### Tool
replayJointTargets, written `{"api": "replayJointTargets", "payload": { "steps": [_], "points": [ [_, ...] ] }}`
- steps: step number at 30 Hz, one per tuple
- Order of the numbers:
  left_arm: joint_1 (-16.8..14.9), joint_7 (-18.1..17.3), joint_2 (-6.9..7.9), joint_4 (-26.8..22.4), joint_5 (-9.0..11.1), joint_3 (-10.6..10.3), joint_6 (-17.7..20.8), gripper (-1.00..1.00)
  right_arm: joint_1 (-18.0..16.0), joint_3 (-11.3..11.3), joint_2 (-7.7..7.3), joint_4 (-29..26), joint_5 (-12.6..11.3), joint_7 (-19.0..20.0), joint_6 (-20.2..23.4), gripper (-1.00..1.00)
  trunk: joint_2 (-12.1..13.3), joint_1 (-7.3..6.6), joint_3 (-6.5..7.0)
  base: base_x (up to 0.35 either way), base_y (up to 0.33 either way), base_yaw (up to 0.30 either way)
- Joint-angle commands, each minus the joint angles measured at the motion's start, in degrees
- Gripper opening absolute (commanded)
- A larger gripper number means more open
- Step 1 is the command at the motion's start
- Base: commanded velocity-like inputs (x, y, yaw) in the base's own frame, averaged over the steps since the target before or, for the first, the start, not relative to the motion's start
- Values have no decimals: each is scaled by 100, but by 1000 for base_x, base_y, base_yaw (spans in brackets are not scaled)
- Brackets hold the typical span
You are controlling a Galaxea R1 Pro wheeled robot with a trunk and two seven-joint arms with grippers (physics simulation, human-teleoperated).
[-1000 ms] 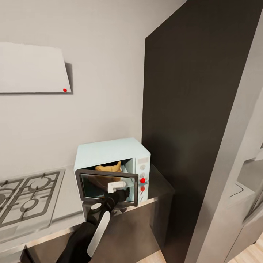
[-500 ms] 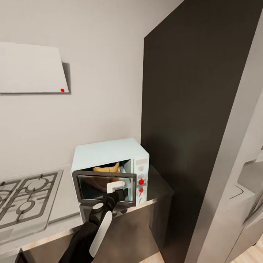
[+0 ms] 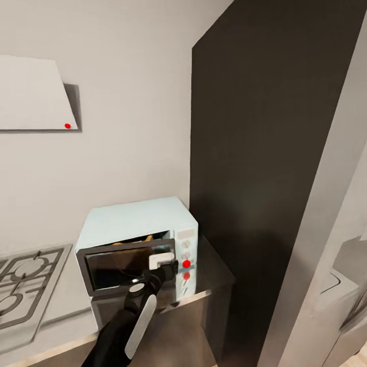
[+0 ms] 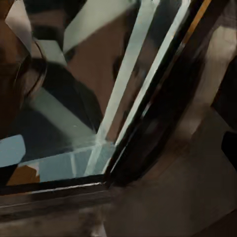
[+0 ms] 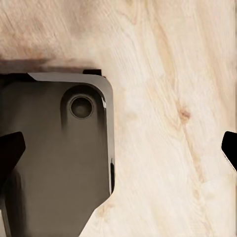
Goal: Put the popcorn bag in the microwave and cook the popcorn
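Microwave (image 3: 133,224) stands on the bench (image 3: 214,275) beside the hob (image 3: 23,283). Popcorn bag (image 3: 145,238) sits inside, glimpsed above the nearly shut door (image 3: 127,265). Left hand (image 3: 162,269) presses the door; its opening cannot be judged. Recommend a steady, square push until latched.

microwave (image 3: 137,224) door (image 3: 130,262) nearly shut: narrow gap atop | dark cabinet (image 3: 265,153) blocks right side
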Motion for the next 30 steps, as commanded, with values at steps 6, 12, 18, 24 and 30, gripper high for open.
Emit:
{"api": "replayJointTargets", "payload": {
  "steps": [6, 12, 18, 24, 30],
  "points": [
    [-1, 269, 28, 14, 42, 34, 15, 100, -5, -48, -4, 19, 47, -5, -31, 100, -4, 4, -2, 212, -185, 0],
    [0, 597, 40, -3, 47, 55, 6, 100, -5, -48, -4, 13, 47, -5, -31, 100, -4, 4, -2, 210, -156, 0],
    [1, 605, 71, -15, 49, 141, 6, 100, -5, -48, -7, 11, 47, -3, -24, 100, -4, 4, -2, 179, -126, 0],
    [-1, 598, 88, -50, 80, 216, 21, 100, -5, -48, -9, 10, 47, -7, -30, 100, -4, 4, -2, -83, -11, 0],
    [0, 597, 86, -67, 75, 211, 31, 100, -5, -55, -5, 10, 40, -8, -31, 100, -4, 4, -2, -331, 0, 0]
  ]
}}
